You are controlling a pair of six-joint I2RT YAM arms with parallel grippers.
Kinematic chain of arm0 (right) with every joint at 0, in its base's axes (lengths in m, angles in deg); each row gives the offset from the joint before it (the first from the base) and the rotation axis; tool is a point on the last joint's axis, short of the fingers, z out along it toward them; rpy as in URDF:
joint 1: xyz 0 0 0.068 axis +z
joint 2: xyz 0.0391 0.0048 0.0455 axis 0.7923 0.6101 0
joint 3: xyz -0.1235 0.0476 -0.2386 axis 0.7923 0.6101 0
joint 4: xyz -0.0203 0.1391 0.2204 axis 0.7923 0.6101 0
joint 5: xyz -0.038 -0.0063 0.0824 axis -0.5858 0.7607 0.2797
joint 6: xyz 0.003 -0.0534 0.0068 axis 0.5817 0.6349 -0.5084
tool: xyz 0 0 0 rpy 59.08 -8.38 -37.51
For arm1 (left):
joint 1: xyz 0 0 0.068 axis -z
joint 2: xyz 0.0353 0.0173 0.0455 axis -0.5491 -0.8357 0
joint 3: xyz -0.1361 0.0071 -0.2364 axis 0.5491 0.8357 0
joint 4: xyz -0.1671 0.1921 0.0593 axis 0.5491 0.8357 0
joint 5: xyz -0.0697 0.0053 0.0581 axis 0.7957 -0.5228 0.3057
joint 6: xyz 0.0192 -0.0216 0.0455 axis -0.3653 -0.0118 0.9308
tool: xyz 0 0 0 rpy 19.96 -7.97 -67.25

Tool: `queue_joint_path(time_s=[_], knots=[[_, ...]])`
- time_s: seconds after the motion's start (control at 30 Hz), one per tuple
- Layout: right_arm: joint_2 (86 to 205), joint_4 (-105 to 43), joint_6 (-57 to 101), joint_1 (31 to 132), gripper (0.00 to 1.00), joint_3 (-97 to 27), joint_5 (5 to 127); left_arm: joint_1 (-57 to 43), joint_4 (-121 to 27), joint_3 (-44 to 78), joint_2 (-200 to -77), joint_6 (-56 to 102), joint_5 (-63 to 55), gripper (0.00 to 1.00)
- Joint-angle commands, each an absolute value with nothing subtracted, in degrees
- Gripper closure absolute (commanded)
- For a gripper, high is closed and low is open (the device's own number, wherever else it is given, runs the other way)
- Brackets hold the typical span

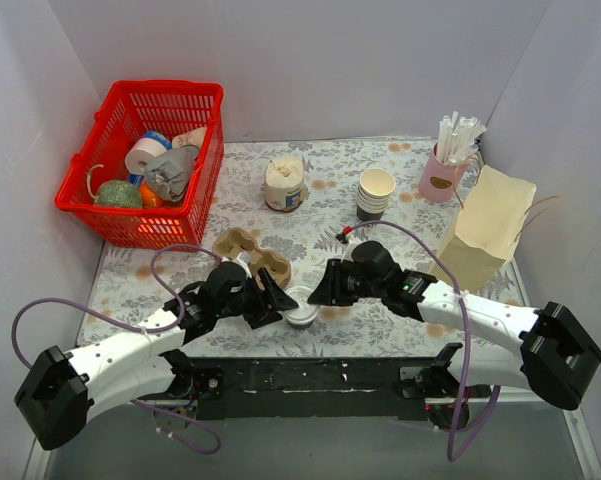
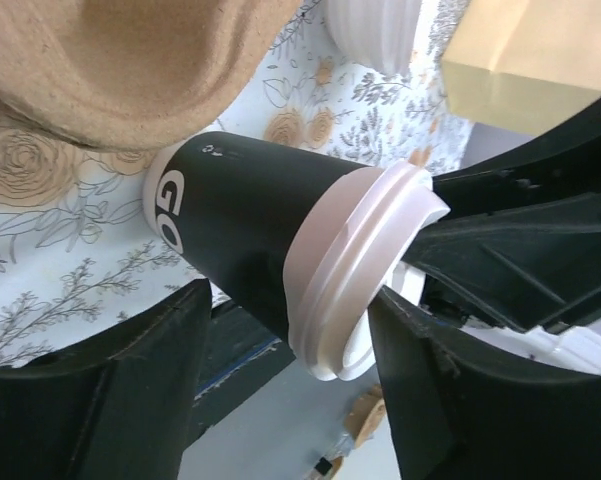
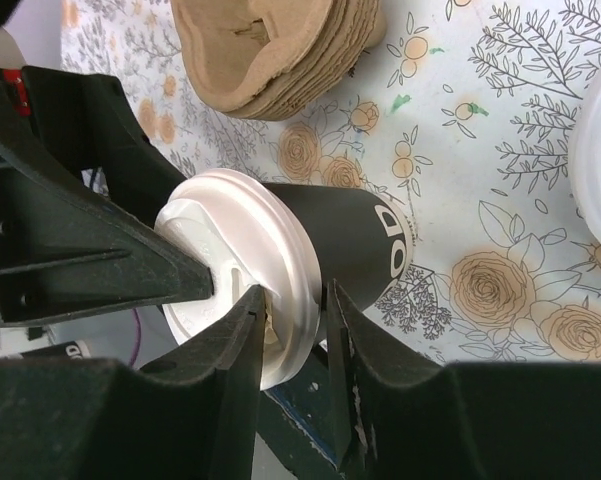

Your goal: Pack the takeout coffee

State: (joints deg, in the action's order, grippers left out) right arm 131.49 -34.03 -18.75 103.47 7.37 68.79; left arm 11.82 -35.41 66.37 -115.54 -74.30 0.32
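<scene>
Low in the middle of the top view, the takeout coffee [image 1: 302,305], a black paper cup with white lettering and a round white plastic lid, stands on the floral-patterned tablecloth [image 1: 330,200]. It is close to the near edge, just beside the stack of brown moulded-pulp cup carriers [image 1: 255,255]. We see the left gripper [image 1: 280,300] with its jaws spread to either side of the lid's rim; we cannot tell whether they press on it. The right gripper [image 1: 318,290] comes in from the right of the frame. In its wrist view its two narrowly parted fingers [image 3: 242,340] pinch the lid's rim between them.
</scene>
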Motion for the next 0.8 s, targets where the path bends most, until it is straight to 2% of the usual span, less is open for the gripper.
queue_joint_path(time_s=[0.0,0.07,0.1,0.3,0.5,0.77], knots=[[134.9,-22.1,-14.2,104.1,0.71,2.6,69.1,12.0,-26.0,62.5,-116.9,-69.3,-1.8,0.34],[135.4,-18.8,-13.5,104.1,0.63,1.0,69.2,12.0,-24.1,60.4,-116.8,-68.4,-2.7,0.25],[135.5,-18.4,-13.3,104.1,0.58,0.2,69.2,12.0,-23.5,59.9,-116.5,-67.6,-2.9,0.24],[135.0,-17.8,-13.1,104.1,0.41,-1.8,70.2,12.0,-21.2,57.6,-113.9,-66.5,-4.1,0.02],[133.8,-16.7,-11.0,104.2,0.3,-4.9,70.2,12.1,-18.7,55.6,-112.2,-65.1,-5.6,0.02],[127.9,-13.5,-7.9,104.0,0.21,-8.4,64.5,12.0,-16.6,54.0,-107.9,-63.2,-6.6,0.02]])
